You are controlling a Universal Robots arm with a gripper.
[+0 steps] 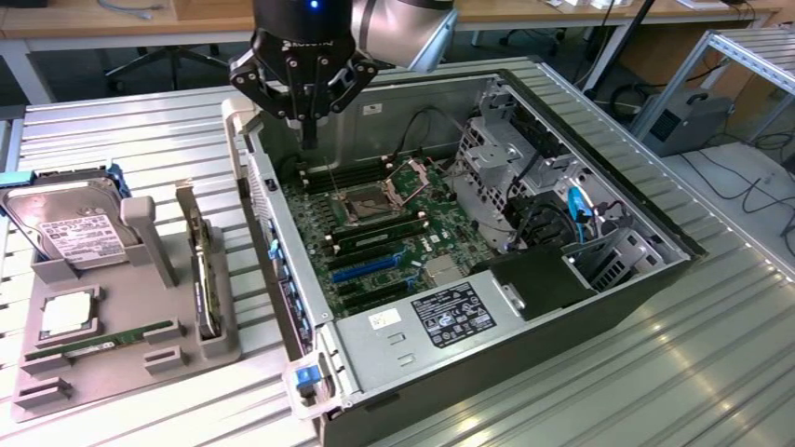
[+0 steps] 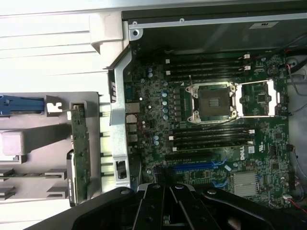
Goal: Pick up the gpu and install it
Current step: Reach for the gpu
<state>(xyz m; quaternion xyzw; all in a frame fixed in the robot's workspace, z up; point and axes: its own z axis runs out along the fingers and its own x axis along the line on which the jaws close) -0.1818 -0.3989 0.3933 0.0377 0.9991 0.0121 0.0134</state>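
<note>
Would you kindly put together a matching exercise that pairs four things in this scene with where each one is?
Things:
1. gpu
2. hard drive
3. processor socket
4. gripper

Places:
A. on the motherboard inside the case
B. hovering above the open case
C. standing on edge in the grey holder, in the slot nearest the case
D. leaning in the holder towards the exterior view's left, white label showing

Pairs: 1-C, 2-D, 3-A, 4-B.
</note>
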